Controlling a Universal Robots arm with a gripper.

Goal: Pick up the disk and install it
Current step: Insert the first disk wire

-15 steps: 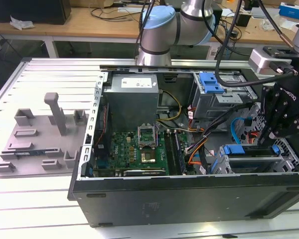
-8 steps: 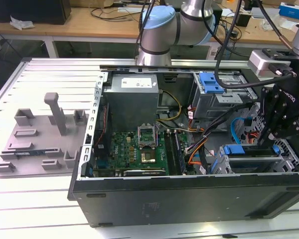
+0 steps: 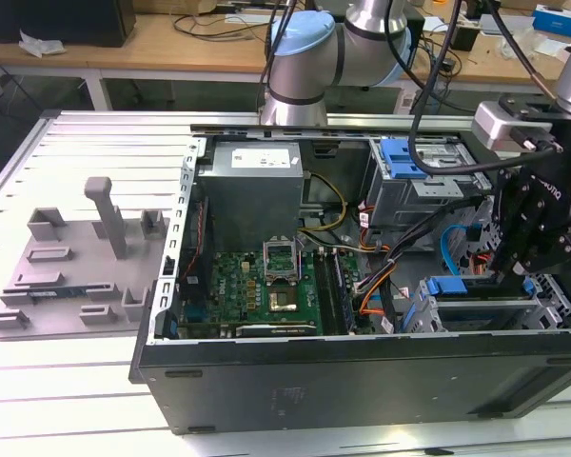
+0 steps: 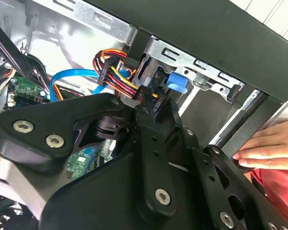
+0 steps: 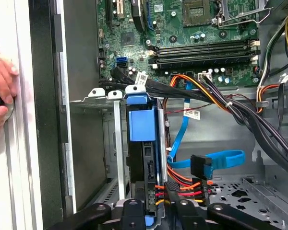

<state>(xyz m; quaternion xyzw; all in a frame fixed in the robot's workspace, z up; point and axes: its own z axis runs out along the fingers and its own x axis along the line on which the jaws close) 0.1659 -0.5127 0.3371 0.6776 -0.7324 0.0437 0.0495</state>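
Observation:
The disk (image 5: 142, 125) stands on edge in a slot of the metal drive cage (image 5: 93, 99) inside the open computer case. Its blue carrier bracket frames it, and its blue tab (image 3: 449, 285) shows at the cage's top in the exterior view. An orange, red and yellow power plug (image 5: 178, 189) sits right beside the disk's lower end. My gripper (image 5: 156, 212) hangs directly over the disk's end, down inside the case at the exterior view's right (image 3: 509, 269). Its black linkages straddle the blue bracket. It is opening to let go of the bracket.
A person's hand (image 5: 0, 86) rests on the table beside the case, also seen as a hand (image 4: 266, 148) in the second wrist view. Blue data cable (image 5: 216, 160) and black cable bundles (image 5: 240, 112) crowd the bay. Motherboard (image 3: 266, 286), power supply (image 3: 252, 181), grey fixture plate (image 3: 67, 276).

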